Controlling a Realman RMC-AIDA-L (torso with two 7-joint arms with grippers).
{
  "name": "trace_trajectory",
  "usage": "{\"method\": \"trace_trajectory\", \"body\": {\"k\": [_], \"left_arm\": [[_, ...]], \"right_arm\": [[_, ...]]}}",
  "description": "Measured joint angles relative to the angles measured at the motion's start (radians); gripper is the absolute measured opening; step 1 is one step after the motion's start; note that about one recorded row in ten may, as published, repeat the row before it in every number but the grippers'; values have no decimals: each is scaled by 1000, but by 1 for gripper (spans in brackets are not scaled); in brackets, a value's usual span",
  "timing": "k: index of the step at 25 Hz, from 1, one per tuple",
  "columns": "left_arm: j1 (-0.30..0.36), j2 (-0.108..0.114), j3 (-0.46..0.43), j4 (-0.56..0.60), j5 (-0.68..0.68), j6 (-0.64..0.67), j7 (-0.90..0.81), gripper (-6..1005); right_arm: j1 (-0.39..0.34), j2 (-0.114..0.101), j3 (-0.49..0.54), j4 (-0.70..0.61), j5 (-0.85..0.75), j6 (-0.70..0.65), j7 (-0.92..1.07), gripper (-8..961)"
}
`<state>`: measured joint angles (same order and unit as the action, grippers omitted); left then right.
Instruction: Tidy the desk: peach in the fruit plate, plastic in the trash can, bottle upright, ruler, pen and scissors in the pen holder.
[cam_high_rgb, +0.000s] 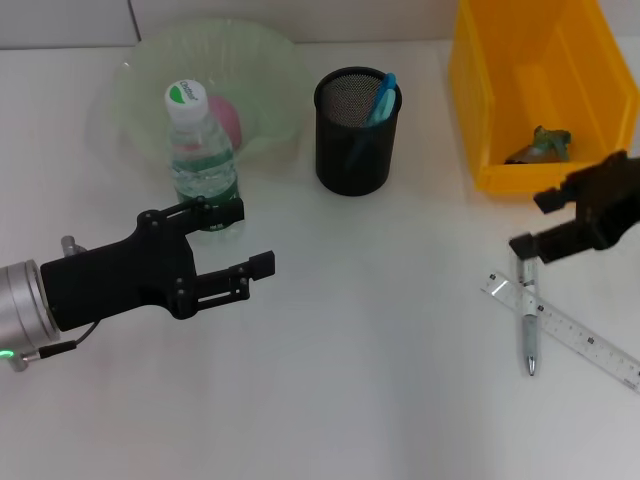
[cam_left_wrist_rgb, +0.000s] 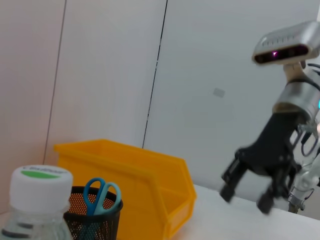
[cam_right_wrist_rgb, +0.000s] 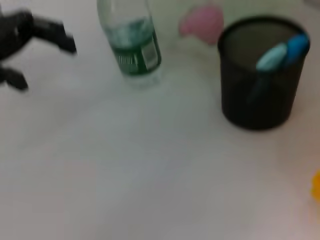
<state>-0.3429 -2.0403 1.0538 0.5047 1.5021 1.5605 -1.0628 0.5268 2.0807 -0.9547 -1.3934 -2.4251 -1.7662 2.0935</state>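
- While the peach (cam_high_rgb: 228, 118) lies in the plate (cam_high_rgb: 140, 75), bottle (cam_high_rgb: 201, 150) upright and scissors (cam_high_rgb: 382, 98) in the holder (cam_high_rgb: 357, 135), pen (cam_high_rgb: 528, 330) and ruler (cam_high_rgb: 570, 330) remain on the desk.
- Right gripper (cam_high_rgb: 545, 222), fingers apart, hovers over the pen; it should descend and close.
- Left gripper (cam_high_rgb: 245, 240) sits open beside the bottle.

Right gripper (cam_high_rgb: 528, 222) jaws spread above pen (cam_high_rgb: 528, 318), ruler (cam_high_rgb: 565, 329).

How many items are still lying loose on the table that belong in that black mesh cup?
2. A pen and a clear ruler lie crossed near the right gripper. The scissors already stand in the pen holder; nothing else seems hidden.
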Motion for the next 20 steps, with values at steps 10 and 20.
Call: {"method": "trace_trajectory", "body": {"k": [10,20], "left_arm": [[-9,-1,0,1,1,9,-6,777],[-13,-2,5,2,1,9,-8,777]], "right_arm": [[12,2,-151,105,-119,111,18,750],[51,2,-239,241,-130,234,21,728]]}}
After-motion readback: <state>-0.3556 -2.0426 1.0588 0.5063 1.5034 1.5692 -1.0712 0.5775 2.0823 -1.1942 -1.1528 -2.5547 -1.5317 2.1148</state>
